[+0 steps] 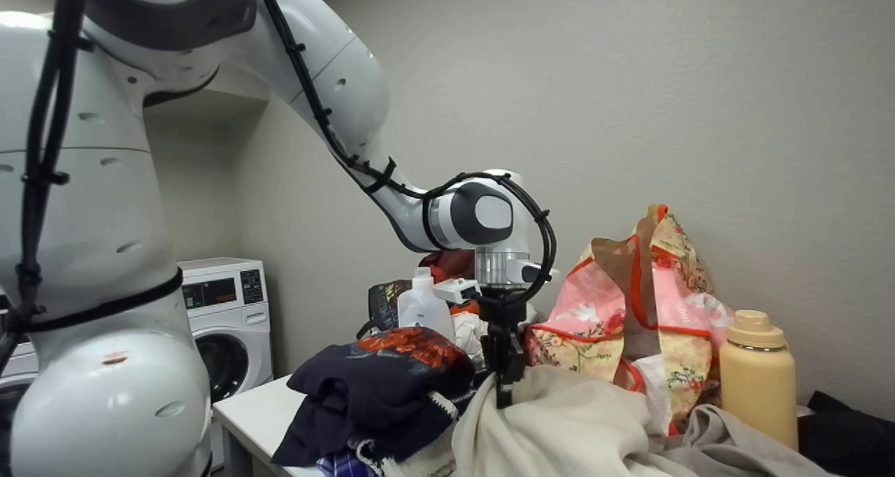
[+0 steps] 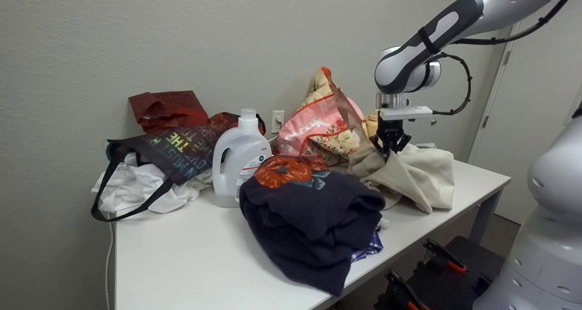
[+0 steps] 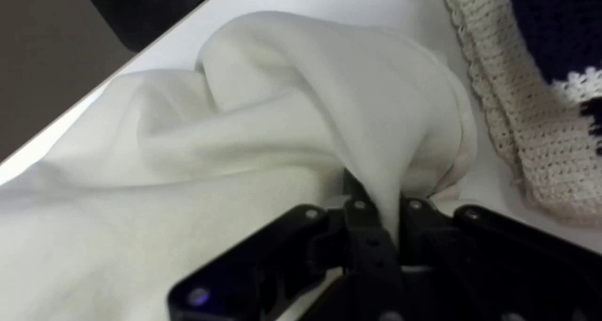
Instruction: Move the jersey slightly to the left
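Wrist view: the hand (image 3: 387,210) pinches a fold of the jersey (image 3: 254,147) (cream, rumpled) on the white table (image 3: 348,1).

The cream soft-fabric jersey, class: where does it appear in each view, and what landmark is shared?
In an exterior view: the jersey, bottom, right of centre.
In an exterior view: the jersey, right of centre, below mid-height.
In the wrist view: the jersey, across the left and centre.
Shared landmark: the black two-fingered gripper, pinching the jersey.

Jersey (image 2: 425,176) plain cream; bag (image 2: 309,125) pink w/ flowers; tool (image 3: 383,208) blk.
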{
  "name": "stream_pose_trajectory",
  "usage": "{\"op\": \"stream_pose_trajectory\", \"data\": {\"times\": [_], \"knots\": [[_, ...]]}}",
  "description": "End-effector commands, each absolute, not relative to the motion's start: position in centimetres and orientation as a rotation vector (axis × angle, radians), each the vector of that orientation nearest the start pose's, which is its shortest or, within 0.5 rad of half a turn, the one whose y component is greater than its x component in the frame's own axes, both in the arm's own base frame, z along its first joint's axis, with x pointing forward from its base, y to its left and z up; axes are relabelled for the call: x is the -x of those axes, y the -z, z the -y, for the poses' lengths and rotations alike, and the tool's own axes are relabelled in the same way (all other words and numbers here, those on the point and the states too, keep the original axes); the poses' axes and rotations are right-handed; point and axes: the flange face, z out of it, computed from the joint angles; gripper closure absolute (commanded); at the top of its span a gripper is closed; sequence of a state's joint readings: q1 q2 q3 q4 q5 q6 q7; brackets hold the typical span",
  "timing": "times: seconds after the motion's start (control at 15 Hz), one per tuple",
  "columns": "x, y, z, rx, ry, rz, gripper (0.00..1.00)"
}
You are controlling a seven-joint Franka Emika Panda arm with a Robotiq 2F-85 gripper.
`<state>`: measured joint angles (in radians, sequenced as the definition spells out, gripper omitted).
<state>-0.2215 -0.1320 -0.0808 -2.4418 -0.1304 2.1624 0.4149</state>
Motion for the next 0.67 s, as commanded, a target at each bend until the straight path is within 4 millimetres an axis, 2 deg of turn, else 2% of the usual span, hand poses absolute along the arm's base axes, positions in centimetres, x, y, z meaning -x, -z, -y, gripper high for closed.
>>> {"op": "stream_pose_trajectory", "data": {"times": [0.0,0.07,0.13,0.2,0.33,0.47,0.6], "knots": [[-42.4,-33.9,13.1,3.026,-0.353,-0.957,0.98],[-42.5,-34.0,13.1,3.042,-0.339,-0.968,0.98],[-42.7,-34.3,13.1,3.061,-0.315,-0.971,0.89],[-42.9,-34.6,13.2,3.085,-0.281,-0.965,0.65],[-43.4,-35.8,13.3,3.160,-0.216,-0.951,0.61],[-43.9,-37.6,13.3,3.257,-0.170,-0.898,0.46],[-44.3,-39.0,13.0,3.273,-0.157,-0.833,0.31]]}}
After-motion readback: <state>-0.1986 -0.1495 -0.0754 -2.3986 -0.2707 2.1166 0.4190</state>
